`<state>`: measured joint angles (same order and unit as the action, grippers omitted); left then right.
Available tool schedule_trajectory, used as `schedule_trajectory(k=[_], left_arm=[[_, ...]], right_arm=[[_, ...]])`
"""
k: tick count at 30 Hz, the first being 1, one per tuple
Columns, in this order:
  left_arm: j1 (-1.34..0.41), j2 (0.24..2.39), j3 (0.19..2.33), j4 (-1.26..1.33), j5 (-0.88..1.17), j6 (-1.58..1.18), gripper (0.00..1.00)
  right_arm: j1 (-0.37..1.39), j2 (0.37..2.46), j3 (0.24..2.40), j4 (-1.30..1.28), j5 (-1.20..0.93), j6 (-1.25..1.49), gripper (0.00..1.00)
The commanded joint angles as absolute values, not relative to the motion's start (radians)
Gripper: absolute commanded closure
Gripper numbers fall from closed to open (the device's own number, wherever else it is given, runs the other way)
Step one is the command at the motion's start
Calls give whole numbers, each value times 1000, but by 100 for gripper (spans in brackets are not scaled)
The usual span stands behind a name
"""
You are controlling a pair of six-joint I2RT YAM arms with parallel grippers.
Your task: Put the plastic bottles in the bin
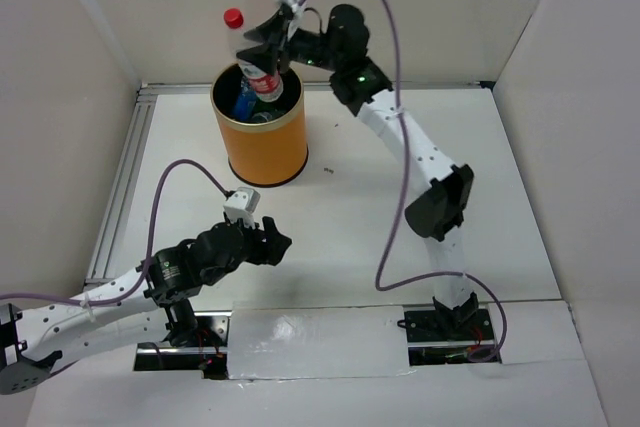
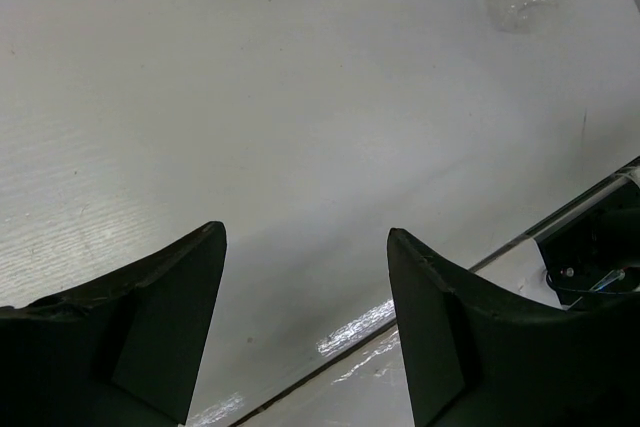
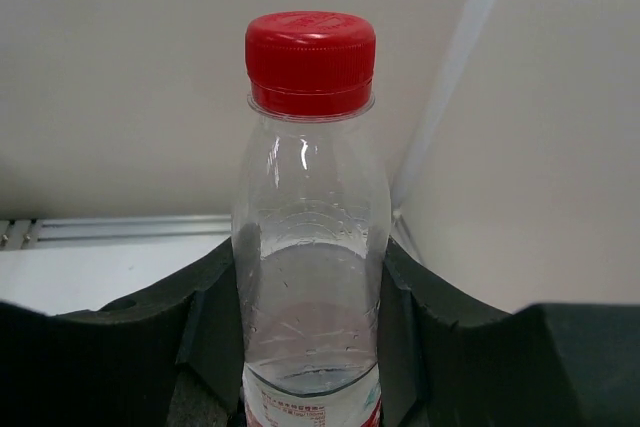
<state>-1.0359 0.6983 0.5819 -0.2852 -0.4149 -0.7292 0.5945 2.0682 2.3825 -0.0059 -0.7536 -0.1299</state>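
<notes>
Risk was a drop outside: the right tool (image 1: pixel 265 47) held the tilted clear red-capped plastic bottle (image 3: pixel 310 237) clamped above the 12 o'clock rim of the tall orange cylindrical bin (image 1: pixel 262 152), while the left tool (image 2: pixel 305 242) gaped empty.

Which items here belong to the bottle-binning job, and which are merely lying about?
Job: clear plastic bottle with red cap, held in right gripper; tall orange cylindrical bin; blue-labelled bottle inside it.
Not job: purple cables; silver rail at left.
</notes>
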Motion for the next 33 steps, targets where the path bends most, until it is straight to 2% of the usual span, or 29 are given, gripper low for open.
schedule_trajectory(k=[1, 2, 3, 4, 5, 6, 7, 10, 13, 15, 16, 17, 18, 19, 20, 21, 22, 23, 24, 27, 28, 29, 30, 33], left_arm=[[-1051, 687, 560, -265, -431, -778, 22], [-1051, 672, 560, -265, -431, -778, 22], [-1051, 672, 549, -265, -440, -778, 22], [-1051, 658, 549, -265, -440, -778, 21], [-1051, 649, 539, -265, -440, -778, 21], [-1051, 649, 538, -274, -440, -778, 20], [-1051, 649, 538, -275, -449, -778, 20], [-1051, 664, 538, -275, -449, -787, 17], [-1051, 701, 538, -253, -459, -796, 16], [-1051, 721, 538, -241, -459, -796, 15], [-1060, 730, 538, -241, -459, -808, 15], [-1060, 742, 538, -213, -459, -808, 15], [-1060, 742, 526, -200, -459, -808, 15], [-1060, 755, 516, -174, -459, -808, 14], [-1060, 765, 515, -158, -459, -808, 14], [-1060, 765, 503, -146, -459, -808, 12], [-1069, 779, 503, -135, -459, -808, 12], [-1069, 797, 503, -123, -448, -799, 12], [-1069, 808, 494, -108, -448, -799, 12], [-1069, 865, 505, -74, -425, -779, 11], [-1069, 883, 520, -60, -425, -764, 11], [-1069, 900, 529, -60, -410, -752, 11], [-1060, 916, 546, -60, -410, -752, 11], [-1060, 966, 567, -51, -388, -730, 11]], right_arm=[[616, 2181, 2447, 115, -652, -75, 84], [617, 2195, 2447, 115, -635, -109, 79], [627, 2206, 2457, 115, -620, -109, 68], [627, 2206, 2457, 115, -620, -109, 51], [627, 2218, 2457, 98, -608, -120, 17], [627, 2218, 2457, 86, -597, -130, 5], [627, 2203, 2457, 75, -588, -130, 0], [627, 2143, 2479, -6, -491, -140, 0], [617, 2053, 2473, -180, -279, -170, 0], [560, 1967, 2419, -336, -197, -170, 0], [534, 1929, 2285, -382, -133, -141, 5], [470, 1878, 2178, -406, -117, -141, 31], [434, 1756, 2064, -417, -88, -126, 46], [370, 1706, 1878, -439, -63, -126, 73], [335, 1666, 1809, -469, -51, -139, 82], [293, 1602, 1749, -536, -51, -140, 84], [249, 1582, 1699, -576, -70, -140, 82], [156, 1563, 1618, -612, -84, -140, 75], [114, 1536, 1579, -665, -100, -149, 46], [0, 1497, 1424, -693, -114, -158, 25], [-17, 1497, 1393, -693, -114, -169, 10], [-34, 1497, 1340, -693, -123, -169, 3], [-70, 1497, 1324, -693, -138, -169, 0], [-126, 1571, 1289, -713, -192, -144, 0]])
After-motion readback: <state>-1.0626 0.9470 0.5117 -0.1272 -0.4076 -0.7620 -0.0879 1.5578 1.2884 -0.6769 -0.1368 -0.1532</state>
